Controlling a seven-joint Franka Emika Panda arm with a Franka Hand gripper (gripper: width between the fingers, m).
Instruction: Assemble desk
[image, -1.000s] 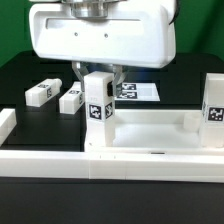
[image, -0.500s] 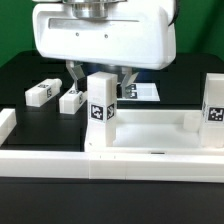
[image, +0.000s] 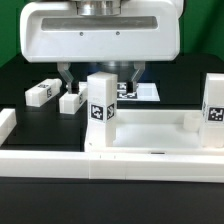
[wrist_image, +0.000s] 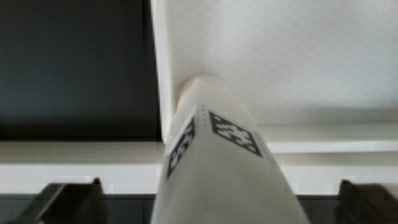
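The white desk tabletop (image: 150, 136) lies behind the front wall. One square leg (image: 99, 110) with a tag stands upright at the corner on the exterior view's left, and a second leg (image: 213, 108) stands at the right corner. My gripper (image: 101, 80) hangs over the left leg, open, its fingers (image: 67, 78) spread wide of the leg's top and apart from it. In the wrist view the leg (wrist_image: 222, 150) rises between the dark fingertips (wrist_image: 71, 202) of the gripper (wrist_image: 217, 206), with the tabletop (wrist_image: 285, 60) below. Two loose legs (image: 42, 92) (image: 70, 100) lie on the black table.
A long low white border wall (image: 110, 165) runs along the front, with a short end piece (image: 6, 122) at the exterior view's left. The marker board (image: 143, 91) lies flat behind the gripper.
The fingers have spread apart and let go of the left upright leg. The gripper has stayed at the same height; the leg stays standing.
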